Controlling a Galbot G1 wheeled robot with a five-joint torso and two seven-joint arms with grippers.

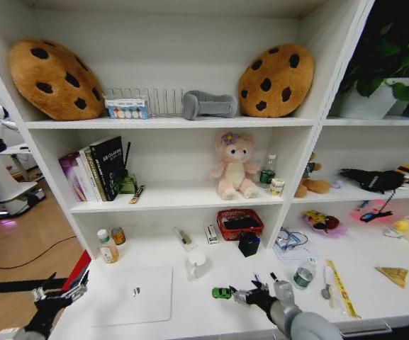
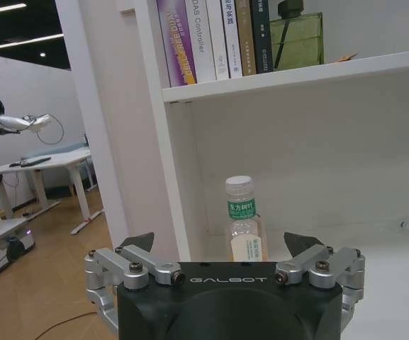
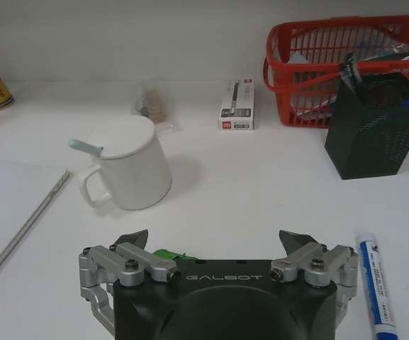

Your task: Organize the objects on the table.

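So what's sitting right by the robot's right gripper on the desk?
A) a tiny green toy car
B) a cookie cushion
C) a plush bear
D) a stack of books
A: the tiny green toy car lies on the white desk just beside the open right gripper, and the right wrist view shows green between its fingers.

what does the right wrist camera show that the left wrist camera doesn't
Right wrist view alone: the open right gripper over the tiny green toy car, a lidded white mug, a red plastic basket, a black mesh pen holder and a blue and white marker.

Left wrist view alone: the open left gripper facing a small clear green-labelled bottle, with upright books shelved above.

Both share the white desk surface.
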